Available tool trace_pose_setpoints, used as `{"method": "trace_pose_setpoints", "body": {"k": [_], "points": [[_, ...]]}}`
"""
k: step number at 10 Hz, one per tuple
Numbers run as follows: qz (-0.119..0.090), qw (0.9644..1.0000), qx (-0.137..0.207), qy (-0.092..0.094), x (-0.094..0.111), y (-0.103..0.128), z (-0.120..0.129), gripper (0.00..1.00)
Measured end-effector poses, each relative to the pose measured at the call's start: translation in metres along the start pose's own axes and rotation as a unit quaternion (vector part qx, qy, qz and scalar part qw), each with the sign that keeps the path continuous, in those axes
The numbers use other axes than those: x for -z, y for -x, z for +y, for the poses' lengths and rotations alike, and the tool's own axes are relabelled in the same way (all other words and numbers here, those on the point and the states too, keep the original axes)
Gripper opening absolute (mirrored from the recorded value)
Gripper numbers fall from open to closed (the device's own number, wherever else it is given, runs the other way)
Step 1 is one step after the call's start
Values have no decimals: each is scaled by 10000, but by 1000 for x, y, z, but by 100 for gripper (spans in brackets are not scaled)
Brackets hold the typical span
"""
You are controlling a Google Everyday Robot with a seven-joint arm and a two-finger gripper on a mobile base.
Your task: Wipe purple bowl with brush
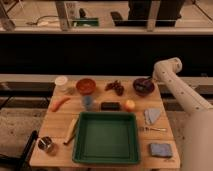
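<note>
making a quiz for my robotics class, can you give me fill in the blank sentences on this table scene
1. The tool is at the purple bowl; the other bowl is ___.
2. Between the blue cup and the round fruit lies a ___ block.
3. The large tray is ___.
4. The fork lies between the grey cloth and the ___ sponge.
Missing words: orange-red, black, green, blue.

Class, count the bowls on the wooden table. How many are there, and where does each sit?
2. The orange-red bowl sits in the back row, left of centre; the purple bowl sits at the back right, with the end effector at its rim. None seems hidden.
</note>
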Motion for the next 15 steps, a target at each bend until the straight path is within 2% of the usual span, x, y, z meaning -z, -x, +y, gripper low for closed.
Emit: {"method": "trace_pose_setpoints", "body": {"k": [1,4,8,13,15], "points": [[2,10000,-32,12,9,-4,11,0],[71,9999,-143,-15,20,-19,21,0],[296,9992,-251,-89,15,-39,0,0],[366,9991,-197,-80,-6,-29,-27,0],[272,9996,-75,-71,-9,-5,-31,0]]}}
